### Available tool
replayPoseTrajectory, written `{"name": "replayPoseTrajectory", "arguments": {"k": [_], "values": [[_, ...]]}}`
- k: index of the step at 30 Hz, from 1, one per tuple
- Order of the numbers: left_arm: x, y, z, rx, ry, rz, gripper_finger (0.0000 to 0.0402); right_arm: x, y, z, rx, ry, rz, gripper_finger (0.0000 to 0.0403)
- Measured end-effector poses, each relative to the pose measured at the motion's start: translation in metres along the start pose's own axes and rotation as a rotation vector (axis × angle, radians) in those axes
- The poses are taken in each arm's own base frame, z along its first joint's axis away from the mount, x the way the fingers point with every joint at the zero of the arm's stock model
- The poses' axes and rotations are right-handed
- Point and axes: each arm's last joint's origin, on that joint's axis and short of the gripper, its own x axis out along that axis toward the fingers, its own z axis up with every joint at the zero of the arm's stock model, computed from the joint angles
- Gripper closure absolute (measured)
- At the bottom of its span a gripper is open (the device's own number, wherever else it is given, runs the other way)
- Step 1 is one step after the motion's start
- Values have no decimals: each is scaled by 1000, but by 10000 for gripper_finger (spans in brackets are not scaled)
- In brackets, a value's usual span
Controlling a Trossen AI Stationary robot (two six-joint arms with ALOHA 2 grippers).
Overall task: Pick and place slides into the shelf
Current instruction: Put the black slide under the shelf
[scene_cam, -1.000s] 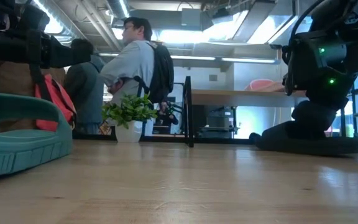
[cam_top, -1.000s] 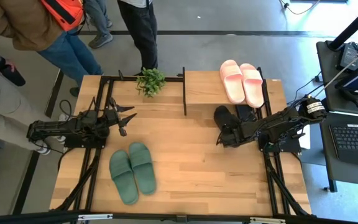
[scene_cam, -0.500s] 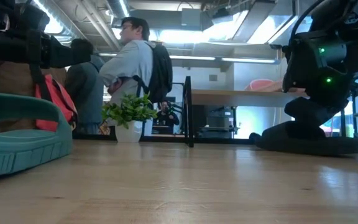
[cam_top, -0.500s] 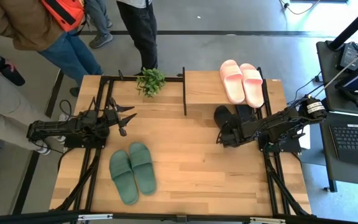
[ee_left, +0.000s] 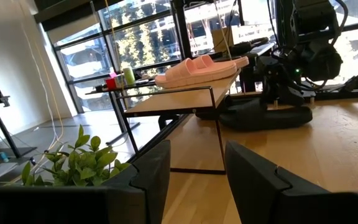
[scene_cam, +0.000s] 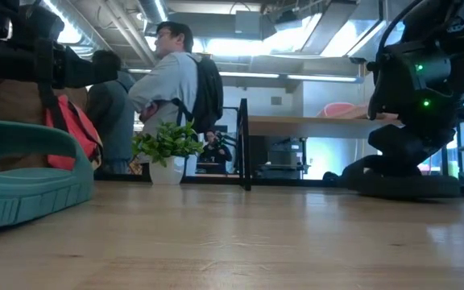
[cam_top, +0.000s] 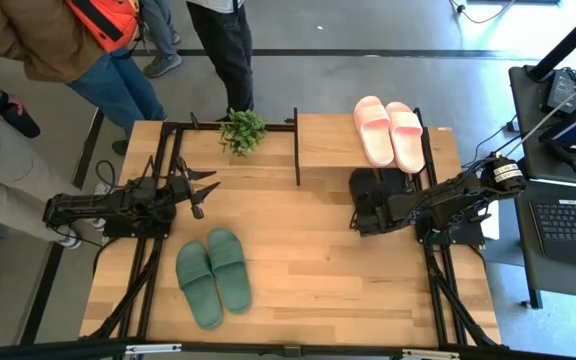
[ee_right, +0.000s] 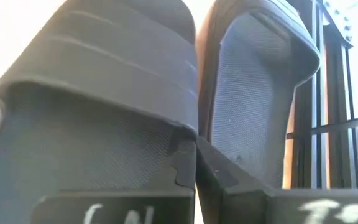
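Black slides (cam_top: 378, 185) sit half hidden under the shelf (cam_top: 333, 140), pinched at their inner edges by the right fingers (ee_right: 194, 165); left fingers (ee_left: 253, 177), spread, hover over bare tabletop (cam_top: 308, 260).

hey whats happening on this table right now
A two-armed robot is putting slides onto a small wooden shelf. The right gripper has its fingers shut on the black slides, which sit at the shelf's front edge, partly under its top plank. The pink slides already lie on the shelf's top. The green slides wait on the table, near the front. The left gripper hovers with fingers open, holding nothing, near a small potted plant. People stand behind the table.
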Motion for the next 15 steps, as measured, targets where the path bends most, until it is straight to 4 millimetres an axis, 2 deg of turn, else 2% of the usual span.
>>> {"name": "replayPoseTrajectory", "arguments": {"k": [8, 15], "values": [[0, 0, 0, 0, 0, 0, 256, 0, 0, 0, 1, -1, 1, 401], [0, 0, 0, 0, 0, 0, 256, 0, 2, 0, 13, 5, 14, 374]]}}
